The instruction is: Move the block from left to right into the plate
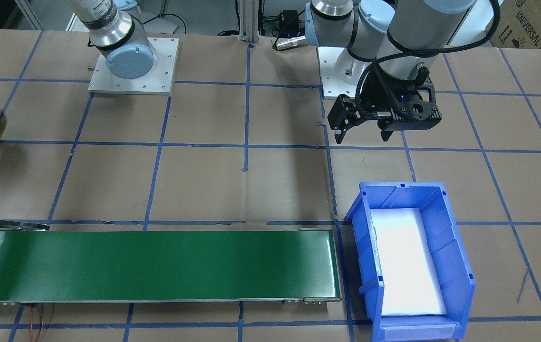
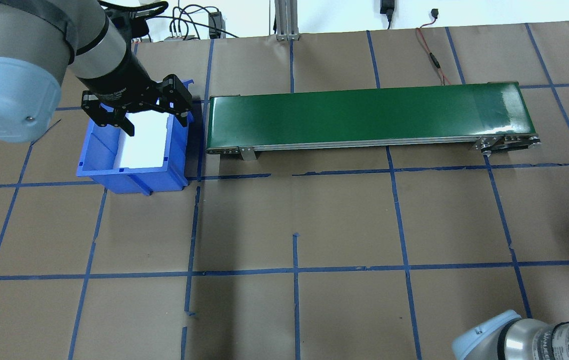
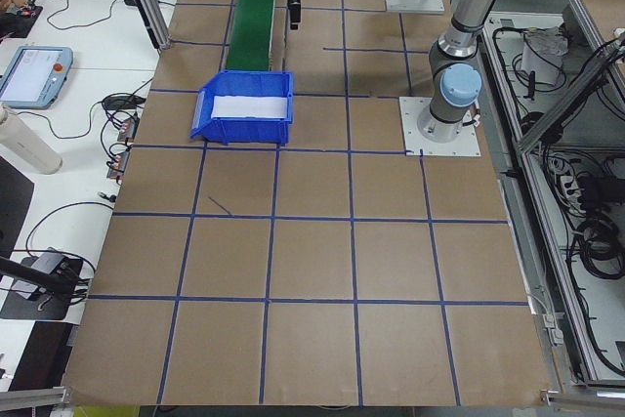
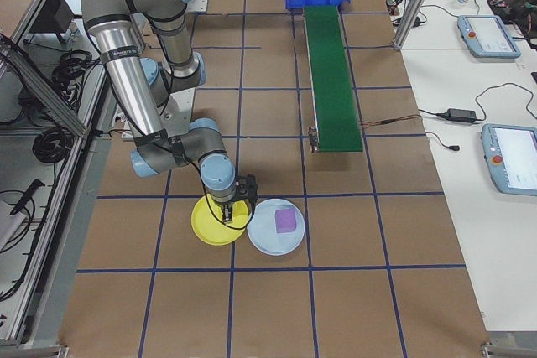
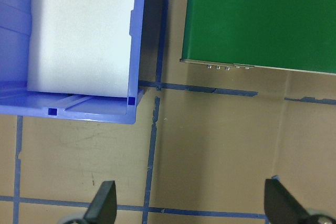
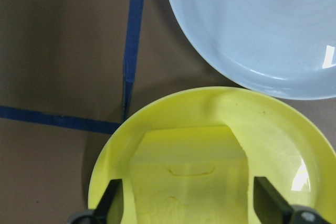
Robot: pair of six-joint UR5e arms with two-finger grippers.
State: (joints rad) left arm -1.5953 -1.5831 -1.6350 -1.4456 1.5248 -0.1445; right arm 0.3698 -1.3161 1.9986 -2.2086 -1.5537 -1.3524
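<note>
Right gripper (image 6: 184, 203) spread wide over yellow block (image 6: 189, 177) in plate (image 6: 273, 124), not gripping; left gripper (image 2: 132, 117) open, empty.

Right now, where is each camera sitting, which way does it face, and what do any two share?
Front: faces robot; left gripper, bin.
Overhead: behind robot; belt.
Left end: along table; near left arm.
Right end: right gripper over yellow plate.
Left wrist: down, bin corner.
Right wrist: down, yellow block.
Shared: bin, belt.
</note>
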